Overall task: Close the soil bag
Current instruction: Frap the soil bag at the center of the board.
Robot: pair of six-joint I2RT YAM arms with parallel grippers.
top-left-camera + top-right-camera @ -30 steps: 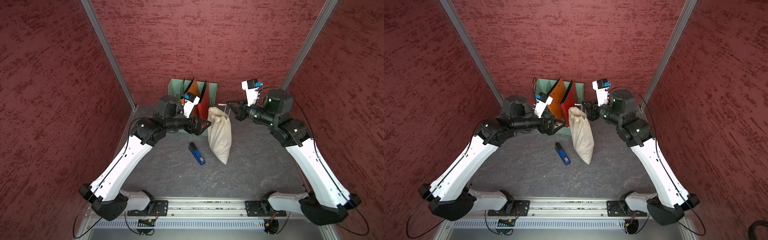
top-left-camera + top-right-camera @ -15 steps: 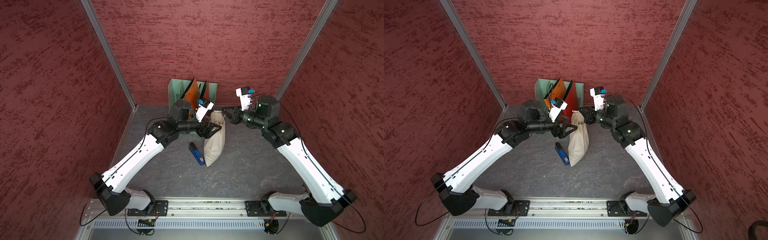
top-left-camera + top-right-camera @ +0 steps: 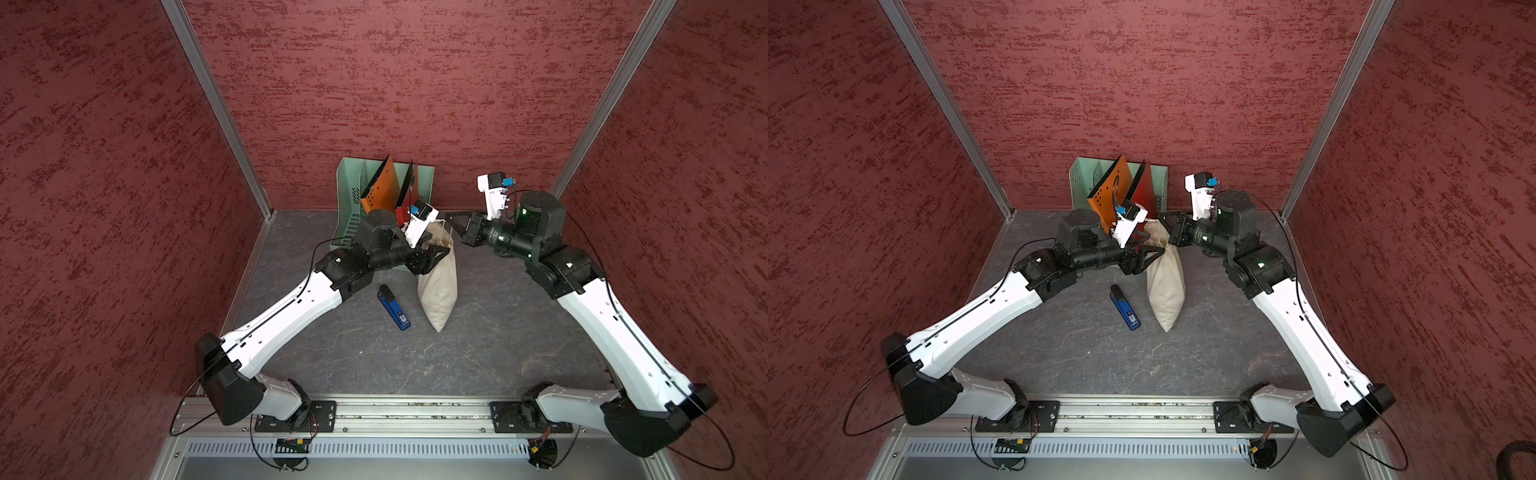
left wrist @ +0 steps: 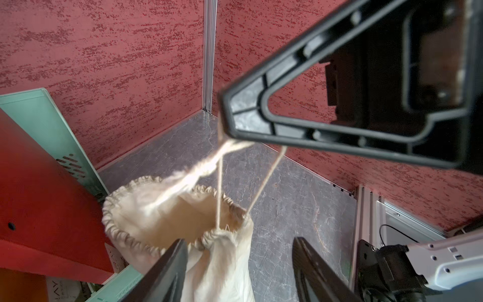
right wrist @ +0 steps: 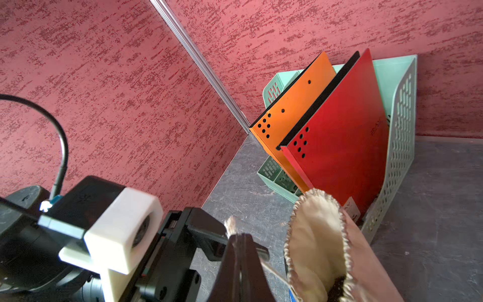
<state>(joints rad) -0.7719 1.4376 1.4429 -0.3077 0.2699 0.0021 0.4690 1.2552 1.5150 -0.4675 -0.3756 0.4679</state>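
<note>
Left wrist view: soil bag (image 4: pixel 222 264) with its ruffled mouth gaping, not cinched. We note strands of the drawstring (image 4: pixel 200 170) running taut from the neck up to the tip of the right gripper (image 4: pixel 226 123). The right wrist view confirms it: right gripper (image 5: pixel 239 239) pinched tight on the drawstring (image 5: pixel 230 224), with a frayed end poking out past the tips. Dark fill (image 5: pixel 339 283) shows inside the bag mouth. Left gripper (image 4: pixel 239 240) has its jaws apart at the neck; one finger (image 4: pixel 170 266) lies against the gathered cloth and the other stands off it, with bare table between. In both top views the soil bag (image 3: pixel 438 291) (image 3: pixel 1166 291) is over the back middle of the grey table (image 3: pixel 415 365), its neck raised between the two grippers and its lower corner hanging clear of the surface, pointing toward the front. We log the left gripper (image 3: pixel 438 259) at the upper part of the sack and the right gripper (image 3: pixel 448 216) at the mouth, on the right arm's side. Blue stapler (image 3: pixel 394 308) lies flat just beside the bag on the left arm's side, a sliver of table showing between them. Behind the bag, against the back wall, a green file rack (image 3: pixel 347 199) holds an orange folder (image 3: pixel 380 189) and a red folder (image 5: pixel 339 125), both leaning.
</note>
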